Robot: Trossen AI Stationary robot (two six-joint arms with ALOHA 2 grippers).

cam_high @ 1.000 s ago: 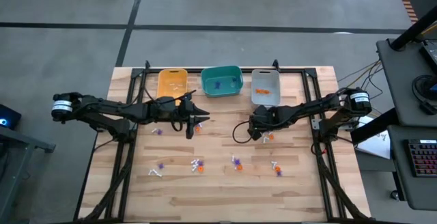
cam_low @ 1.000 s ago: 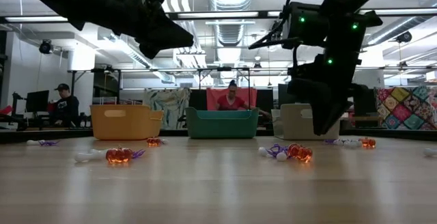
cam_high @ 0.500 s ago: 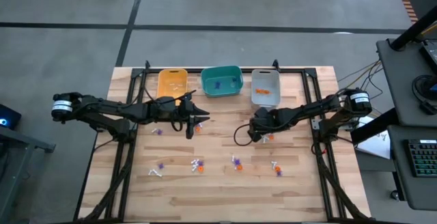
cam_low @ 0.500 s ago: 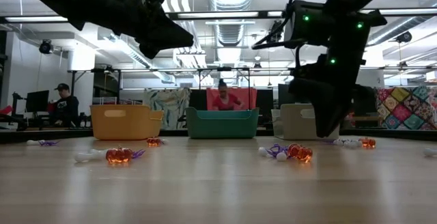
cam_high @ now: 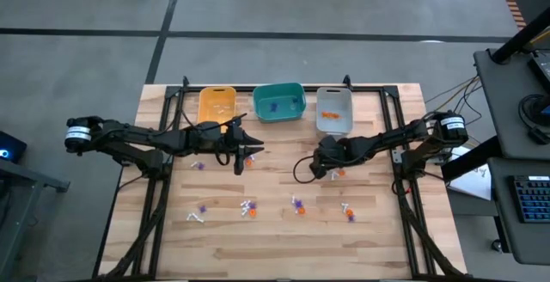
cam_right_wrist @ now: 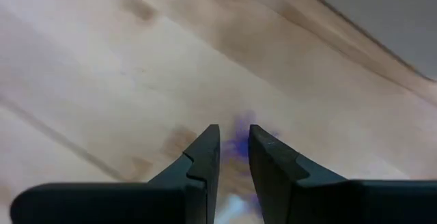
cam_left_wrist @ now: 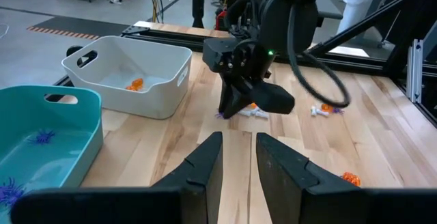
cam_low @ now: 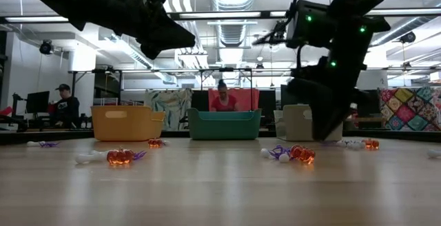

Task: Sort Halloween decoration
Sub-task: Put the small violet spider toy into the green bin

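The Halloween decoration lies scattered on the wooden table: purple trinkets (cam_high: 199,166), white ones (cam_high: 248,205) and orange ones (cam_high: 348,211). My right gripper (cam_high: 314,170) points down close over the table near its middle. Its fingers are a little apart, with a purple trinket (cam_right_wrist: 240,142) showing between their tips; I cannot tell whether they touch it. It also shows in the left wrist view (cam_left_wrist: 229,109), beside white trinkets (cam_left_wrist: 258,113). My left gripper (cam_high: 249,150) hangs above the table in front of the yellow bin, narrowly open and empty.
Three bins stand in a row at the far edge: yellow (cam_high: 216,103), teal (cam_high: 279,101) with purple trinkets in it, and grey-white (cam_high: 334,108) with orange ones. Black frame rails run along both table sides. People show in the room behind the table (cam_low: 222,96).
My right gripper has barely moved. The trinkets on the table lie as before.
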